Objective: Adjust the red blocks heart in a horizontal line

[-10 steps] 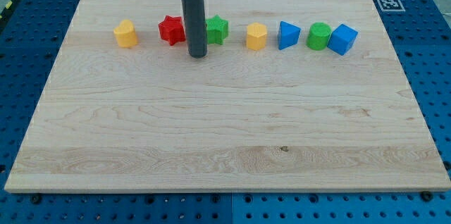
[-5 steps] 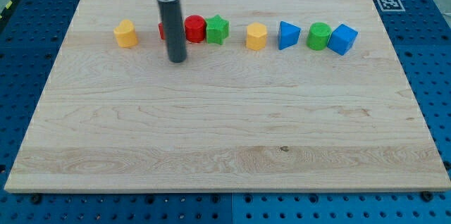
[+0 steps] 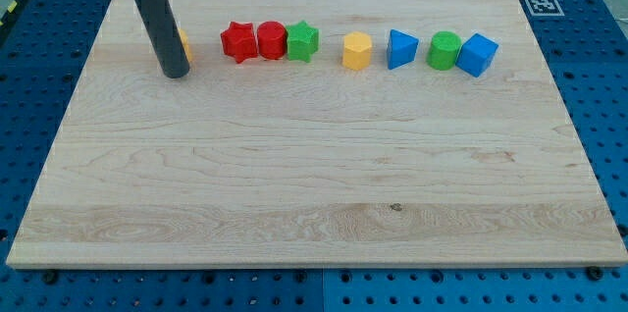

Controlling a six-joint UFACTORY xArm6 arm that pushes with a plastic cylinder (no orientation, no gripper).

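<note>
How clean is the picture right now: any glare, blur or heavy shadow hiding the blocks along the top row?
Camera view: lighting is even, with no glare on the pale wooden board and only faint shadows. Blocks are sharp, such as the red star block and red cylinder block. The dark rod hides most of the yellow block; my tip sits just below it. The rod's upper end is cut off at the view's top.
</note>
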